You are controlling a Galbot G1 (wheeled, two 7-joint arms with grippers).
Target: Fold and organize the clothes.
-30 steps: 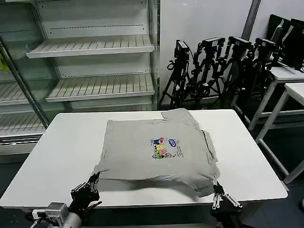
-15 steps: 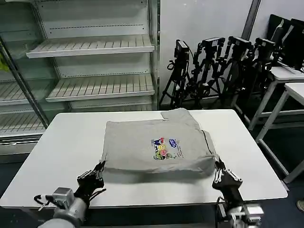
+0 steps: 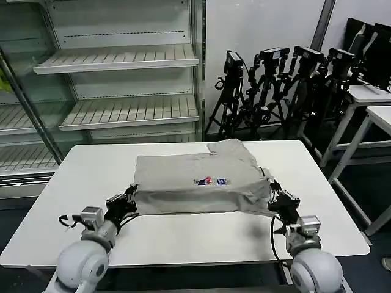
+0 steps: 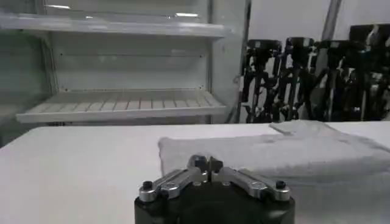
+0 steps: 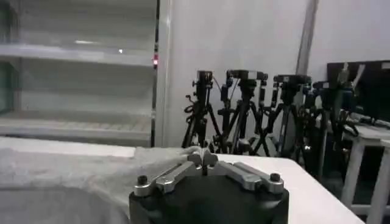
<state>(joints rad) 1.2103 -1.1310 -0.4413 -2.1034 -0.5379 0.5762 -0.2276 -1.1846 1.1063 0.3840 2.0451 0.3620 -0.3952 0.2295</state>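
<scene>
Both pincers are clamped on the light grey soft-cloth shirt (image 3: 201, 183): left pincer (image 3: 131, 196) and right pincer (image 3: 272, 194) hold its near corners above the white counter (image 3: 79, 183).

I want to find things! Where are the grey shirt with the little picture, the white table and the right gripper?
Light grey soft-cloth shirt (image 3: 201, 168), head view, flat top.
White table (image 3: 91, 177), head view, bare top.
Right gripper (image 3: 274, 196), head view, between fingertips.

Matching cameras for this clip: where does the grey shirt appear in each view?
Head view: shirt mid-table, near edge lifted between both grippers.
Left wrist view: a folded band just beyond the left gripper.
Right wrist view: beside the right gripper, at its jaws.
Shared landmark: tripods.
</scene>
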